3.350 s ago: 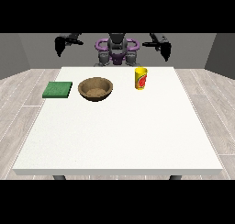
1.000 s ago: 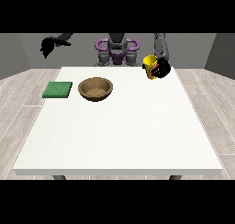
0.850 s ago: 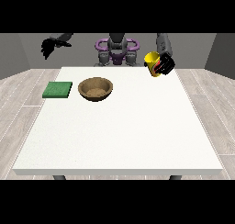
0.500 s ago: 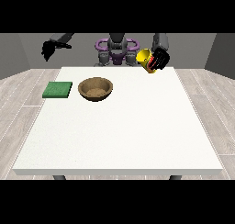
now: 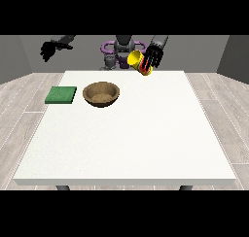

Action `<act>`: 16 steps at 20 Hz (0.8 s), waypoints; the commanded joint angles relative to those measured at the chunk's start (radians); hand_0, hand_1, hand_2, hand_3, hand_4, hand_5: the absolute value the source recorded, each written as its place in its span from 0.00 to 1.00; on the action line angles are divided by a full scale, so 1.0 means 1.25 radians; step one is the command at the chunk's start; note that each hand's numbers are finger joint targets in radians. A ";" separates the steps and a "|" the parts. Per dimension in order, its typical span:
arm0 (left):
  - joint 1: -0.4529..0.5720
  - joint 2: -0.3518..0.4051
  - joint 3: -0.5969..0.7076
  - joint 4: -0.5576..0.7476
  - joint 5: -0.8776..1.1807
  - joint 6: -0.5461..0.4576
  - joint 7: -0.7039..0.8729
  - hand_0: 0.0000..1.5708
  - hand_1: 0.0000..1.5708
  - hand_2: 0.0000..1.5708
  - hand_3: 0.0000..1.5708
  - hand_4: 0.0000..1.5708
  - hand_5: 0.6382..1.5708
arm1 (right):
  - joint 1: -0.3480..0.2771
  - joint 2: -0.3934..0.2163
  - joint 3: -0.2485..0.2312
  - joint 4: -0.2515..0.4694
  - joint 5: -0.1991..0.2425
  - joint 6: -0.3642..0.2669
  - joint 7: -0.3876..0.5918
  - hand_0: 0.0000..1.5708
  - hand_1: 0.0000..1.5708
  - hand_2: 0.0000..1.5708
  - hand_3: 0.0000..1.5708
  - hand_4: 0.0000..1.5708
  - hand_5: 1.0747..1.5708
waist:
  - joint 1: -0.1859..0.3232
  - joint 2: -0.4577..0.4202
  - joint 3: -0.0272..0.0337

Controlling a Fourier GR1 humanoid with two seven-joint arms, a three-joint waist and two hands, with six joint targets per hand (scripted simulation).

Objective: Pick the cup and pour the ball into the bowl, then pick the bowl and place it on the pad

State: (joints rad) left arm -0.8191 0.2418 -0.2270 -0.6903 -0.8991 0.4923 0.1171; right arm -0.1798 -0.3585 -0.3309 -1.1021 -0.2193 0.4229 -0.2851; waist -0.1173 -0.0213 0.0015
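The hand at the view's right (image 5: 152, 57) is shut on a yellow cup (image 5: 136, 61) with a red band, held in the air above the table's far edge. The cup is tilted, its mouth turned towards the view's left. The ball is not visible. A brown wooden bowl (image 5: 101, 93) stands on the white table (image 5: 131, 139), left of and nearer the camera than the cup. A green square pad (image 5: 61, 94) lies left of the bowl. The hand at the view's left (image 5: 49, 49) hangs raised beyond the table's far left corner, holding nothing.
The robot's purple and grey torso (image 5: 116, 51) stands behind the table's far edge. Grey walls and a wood-plank floor surround the table.
The hand at the view's right took the cup off the table, lifted it, carried it leftwards and tipped it over. The other hand stayed raised at the left.
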 commanded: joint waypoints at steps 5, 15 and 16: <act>-0.094 -0.038 -0.174 0.033 -0.257 -0.078 0.155 0.96 0.96 1.00 1.00 0.90 0.79 | 0.005 0.001 0.003 0.037 0.007 0.009 -0.008 0.00 0.00 0.00 0.00 0.00 1.00 | -0.019 -0.043 0.0002; -0.152 -0.128 -0.428 0.110 -0.539 -0.263 0.222 0.97 0.97 1.00 1.00 0.96 0.63 | -0.045 -0.011 0.005 0.064 -0.007 0.037 0.008 0.00 0.00 0.00 0.00 0.00 1.00 | -0.034 -0.035 -0.0002; -0.179 -0.131 -0.441 0.113 -0.555 -0.305 0.217 0.97 0.97 1.00 1.00 0.96 0.64 | -0.047 -0.031 -0.006 0.080 -0.006 0.043 -0.005 0.00 0.00 0.00 0.00 0.00 1.00 | -0.026 -0.032 0.0004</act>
State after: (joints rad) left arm -1.0089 0.0989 -0.6793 -0.5822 -1.4758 0.2022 0.3666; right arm -0.2229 -0.3781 -0.3318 -1.0170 -0.2233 0.4684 -0.2987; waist -0.1502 -0.0518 0.0024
